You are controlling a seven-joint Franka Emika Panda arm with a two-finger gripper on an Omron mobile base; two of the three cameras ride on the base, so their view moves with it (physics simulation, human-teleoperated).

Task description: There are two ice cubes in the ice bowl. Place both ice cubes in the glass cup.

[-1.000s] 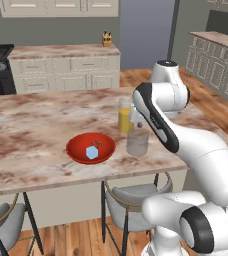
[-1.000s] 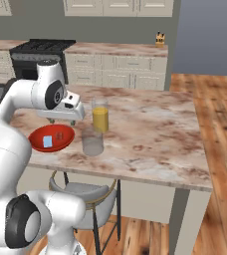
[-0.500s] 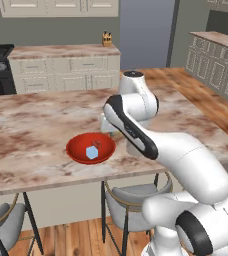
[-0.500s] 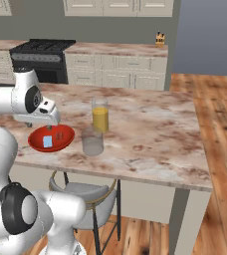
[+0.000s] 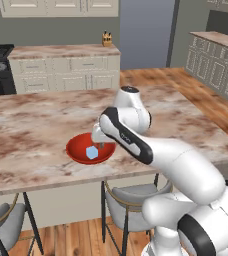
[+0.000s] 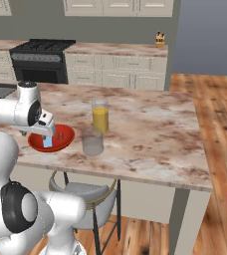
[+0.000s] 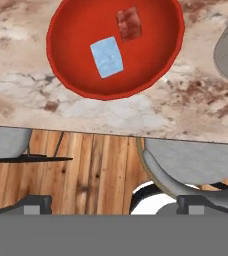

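**Red bowl under the hand, both cubes waiting**

Red and shallow, the wide round ice bowl (image 7: 71,55) sits near the front edge of the marbled brown-and-cream island counter (image 5: 31,125), and both cubes lie inside it. The pale blue-white translucent ice cube (image 7: 106,57) rests near the bowl's middle; the smaller reddish-brown ice cube (image 7: 129,23) lies just beside it, apart by a thin gap. Neither has reached the short clear greyish glass cup (image 6: 92,141), which stands on the counter beside the bowl, just in front of the taller glass of orange liquid (image 6: 100,114).

From the left base camera the two-finger gripper (image 5: 100,142) hangs over the bowl's rim on the arm's side, above the blue cube. The hand camera looks straight down, with the bowl high in its view, so the hand seems not yet centred on either cube. The finger tips stand wide apart and carry nothing.

My reading: the first pick is being lined up, probably on the larger blue cube. The grey stool seats (image 7: 196,162) show below the counter edge.
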